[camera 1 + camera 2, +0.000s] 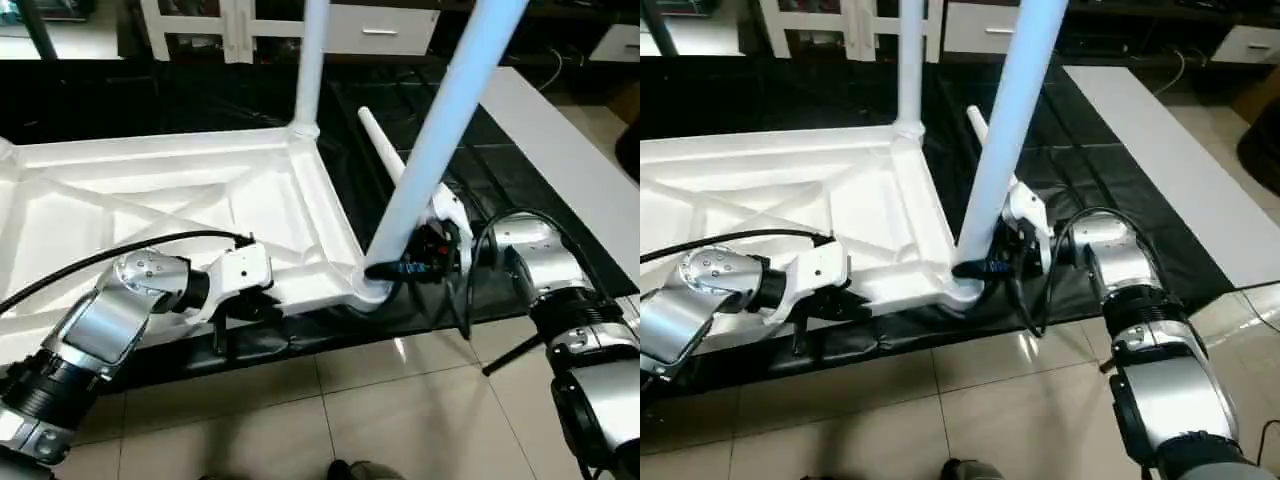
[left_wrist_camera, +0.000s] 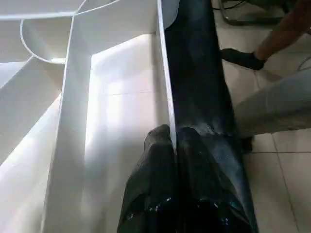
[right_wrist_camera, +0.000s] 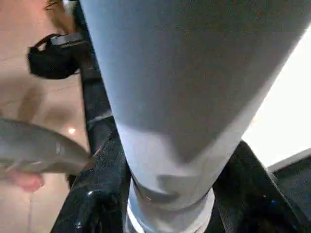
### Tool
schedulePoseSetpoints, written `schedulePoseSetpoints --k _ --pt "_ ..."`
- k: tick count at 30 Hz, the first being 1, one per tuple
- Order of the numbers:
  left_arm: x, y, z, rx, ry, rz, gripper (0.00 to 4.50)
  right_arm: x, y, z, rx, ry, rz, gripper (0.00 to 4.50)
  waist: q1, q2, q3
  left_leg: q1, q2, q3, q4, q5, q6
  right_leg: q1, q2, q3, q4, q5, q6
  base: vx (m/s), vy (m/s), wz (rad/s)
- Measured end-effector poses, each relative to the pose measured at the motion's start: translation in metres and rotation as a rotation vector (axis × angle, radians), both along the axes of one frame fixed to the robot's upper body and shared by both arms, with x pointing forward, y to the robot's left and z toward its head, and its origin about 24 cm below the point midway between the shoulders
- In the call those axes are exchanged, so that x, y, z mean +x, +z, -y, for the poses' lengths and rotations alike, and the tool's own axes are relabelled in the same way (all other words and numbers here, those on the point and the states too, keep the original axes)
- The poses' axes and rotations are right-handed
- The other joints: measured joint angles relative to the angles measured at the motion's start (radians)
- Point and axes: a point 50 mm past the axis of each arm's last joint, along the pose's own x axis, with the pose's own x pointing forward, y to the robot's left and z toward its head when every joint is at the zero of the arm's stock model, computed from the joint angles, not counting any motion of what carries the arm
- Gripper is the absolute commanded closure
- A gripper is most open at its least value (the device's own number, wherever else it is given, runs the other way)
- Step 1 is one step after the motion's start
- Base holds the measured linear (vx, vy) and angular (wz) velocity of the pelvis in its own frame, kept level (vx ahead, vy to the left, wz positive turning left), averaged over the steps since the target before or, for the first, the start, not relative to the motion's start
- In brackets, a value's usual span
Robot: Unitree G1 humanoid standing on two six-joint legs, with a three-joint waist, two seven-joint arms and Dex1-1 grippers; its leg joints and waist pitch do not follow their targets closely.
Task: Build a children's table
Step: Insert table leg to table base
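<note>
The children's table top (image 1: 150,200) lies upside down on a black mat, ribbed underside up. One white leg (image 1: 312,60) stands upright in the far right corner socket. A second leg (image 1: 440,140) leans out of the near right corner socket (image 1: 368,290). My right gripper (image 1: 398,268) is closed around its lower end, a black finger (image 3: 97,194) on either side. A third leg (image 1: 385,150) lies on the mat behind it. My left gripper (image 1: 240,310) is shut on the top's near rim (image 2: 167,97), which runs between the fingers (image 2: 150,160).
The black mat (image 1: 420,100) ends just in front of the table top, with tiled floor (image 1: 380,410) below. A white cabinet (image 1: 250,25) stands at the back, and a white slab (image 1: 560,140) runs along the right. A person's shoe (image 2: 240,58) and leg stand on the floor nearby.
</note>
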Motion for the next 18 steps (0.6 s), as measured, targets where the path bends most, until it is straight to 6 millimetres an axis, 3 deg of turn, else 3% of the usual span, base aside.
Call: schedulePoseSetpoints --k 4,7,12,15,18 --pt "0.0 0.0 0.0 -0.002 -0.001 -0.002 4.5 -0.001 -0.001 0.0 0.001 0.001 0.001 2.63 0.003 0.0 0.0 0.002 0.008 0.014 0.002 0.0 0.0 0.0 0.0 0.0 0.001 0.0 0.0 0.0 0.0 0.0" --pt "0.0 -0.001 0.001 -0.003 -0.006 -0.003 4.5 -0.003 -0.003 0.002 0.002 0.008 0.027 2.63 0.008 -0.002 -0.001 0.003 0.008 0.015 0.002 0.0 0.0 0.001 0.0 0.0 0.001 0.0 0.0 0.0 0.0 0.0" --pt "0.001 -0.005 0.003 -0.007 0.002 -0.009 4.5 -0.005 -0.008 -0.001 0.011 -0.018 0.044 2.63 0.017 -0.003 -0.002 0.016 0.009 0.017 -0.001 -0.002 -0.003 0.01 0.0 0.001 0.001 -0.004 0.004 0.0 0.0 0.0" --pt "0.009 -0.009 0.004 -0.019 0.087 0.019 4.5 0.0 -0.017 -0.007 0.064 -0.182 0.057 2.63 0.013 -0.003 -0.002 0.022 0.009 0.014 -0.002 -0.003 -0.005 0.013 0.001 0.002 0.003 -0.005 0.008 -0.022 -0.005 0.0" --pt "0.015 -0.01 0.004 -0.025 0.181 0.025 4.5 0.007 -0.023 -0.017 0.112 -0.378 0.062 2.63 -0.007 -0.002 -0.002 0.029 0.008 0.009 -0.002 -0.005 -0.008 0.012 0.0 0.002 0.003 -0.009 0.013 -0.034 -0.008 -0.03"
